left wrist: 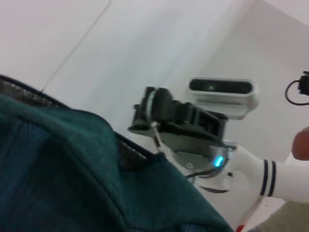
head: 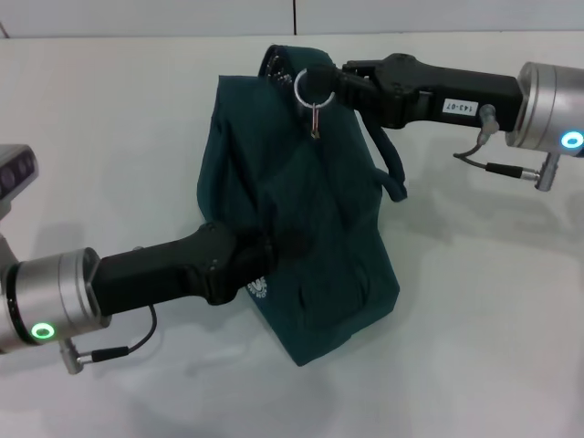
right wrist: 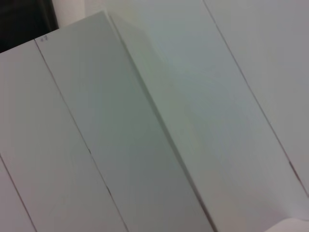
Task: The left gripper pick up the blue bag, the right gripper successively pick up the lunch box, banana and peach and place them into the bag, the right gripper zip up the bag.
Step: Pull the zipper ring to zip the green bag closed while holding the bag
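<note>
The bag (head: pixel 315 237) is dark teal all over, with a small white logo (head: pixel 258 289) on its near left side and a silver ring pull (head: pixel 304 87) at its far top. The left gripper (head: pixel 265 255) is black, on a silver wrist with a green ring light (head: pixel 41 330). The right gripper (head: pixel 321 84) is black too, with a white printed label (head: pixel 459 106) on its arm and a silver wrist showing a blue-cyan light (head: pixel 572 140). The table (head: pixel 109 137) is plain white.

A plain white table (head: pixel 109 137) meets pale wall panels (right wrist: pixel 145 145) split by thin seams.
</note>
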Controlling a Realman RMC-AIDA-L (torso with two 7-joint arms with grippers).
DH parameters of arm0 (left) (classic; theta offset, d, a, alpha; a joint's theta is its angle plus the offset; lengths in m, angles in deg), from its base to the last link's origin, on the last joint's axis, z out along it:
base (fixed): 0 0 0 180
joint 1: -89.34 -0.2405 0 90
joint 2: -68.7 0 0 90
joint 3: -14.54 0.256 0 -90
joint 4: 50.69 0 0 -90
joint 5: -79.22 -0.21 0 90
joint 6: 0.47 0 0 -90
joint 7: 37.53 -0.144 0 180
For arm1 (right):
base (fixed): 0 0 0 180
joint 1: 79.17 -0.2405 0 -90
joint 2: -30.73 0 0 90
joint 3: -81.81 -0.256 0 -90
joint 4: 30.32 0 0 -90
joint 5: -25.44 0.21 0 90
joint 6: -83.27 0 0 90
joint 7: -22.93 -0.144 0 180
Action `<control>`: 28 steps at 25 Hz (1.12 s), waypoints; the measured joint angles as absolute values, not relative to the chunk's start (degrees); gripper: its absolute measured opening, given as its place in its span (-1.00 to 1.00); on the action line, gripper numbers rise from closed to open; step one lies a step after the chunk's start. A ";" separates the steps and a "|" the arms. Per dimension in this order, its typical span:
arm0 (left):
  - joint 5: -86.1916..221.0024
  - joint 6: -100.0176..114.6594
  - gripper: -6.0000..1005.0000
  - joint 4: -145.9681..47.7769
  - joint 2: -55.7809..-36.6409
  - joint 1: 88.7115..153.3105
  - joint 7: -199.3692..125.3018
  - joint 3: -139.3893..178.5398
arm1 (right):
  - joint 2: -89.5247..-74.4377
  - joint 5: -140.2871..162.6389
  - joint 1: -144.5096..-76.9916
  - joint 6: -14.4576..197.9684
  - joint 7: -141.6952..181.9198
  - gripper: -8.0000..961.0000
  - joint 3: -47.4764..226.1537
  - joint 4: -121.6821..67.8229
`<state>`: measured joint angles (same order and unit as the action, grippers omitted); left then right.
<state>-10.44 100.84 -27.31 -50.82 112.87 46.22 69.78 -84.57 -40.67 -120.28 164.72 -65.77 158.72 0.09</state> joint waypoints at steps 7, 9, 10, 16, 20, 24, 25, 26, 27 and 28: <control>-10.48 102.71 -0.88 -27.32 -50.83 111.97 45.07 69.89 | -84.59 -40.76 -120.56 161.40 -66.51 -0.97 158.85 0.01; -10.51 103.36 -0.88 -27.32 -50.82 111.65 44.63 69.92 | -84.64 -40.76 -120.61 160.39 -66.52 -0.97 158.96 -0.01; -10.54 103.64 -0.88 -27.32 -50.83 111.50 44.50 69.93 | -84.66 -40.76 -120.65 159.76 -66.52 -0.97 158.98 -0.01; -10.38 105.76 -0.88 -27.31 -50.72 110.21 43.28 69.93 | -84.81 -40.87 -120.66 157.37 -66.26 -0.97 159.06 -0.67; -10.43 106.20 -0.88 -27.31 -50.62 109.10 43.05 69.80 | -84.83 -40.81 -120.28 156.15 -65.66 -0.97 158.68 -0.76; -10.43 106.24 -0.88 -27.31 -50.57 108.25 43.03 69.59 | -84.80 -40.46 -119.43 156.00 -65.13 -0.97 158.17 -0.19; -10.45 106.24 -0.88 -27.31 -50.56 108.17 43.00 69.59 | -84.80 -40.45 -119.29 156.23 -64.93 -0.97 157.92 -0.05; -10.53 106.24 -0.88 -27.31 -50.53 108.13 42.87 69.66 | -84.82 -40.44 -119.26 156.38 -64.82 -0.97 157.78 -0.02; -10.73 106.24 -0.88 -27.31 -50.51 108.05 42.64 69.74 | -84.84 -40.43 -119.24 156.62 -64.63 -0.97 157.49 -0.02; -10.98 106.24 -0.88 -27.30 -50.49 107.93 42.27 69.79 | -84.87 -40.41 -119.21 156.75 -64.48 -0.97 157.24 -0.01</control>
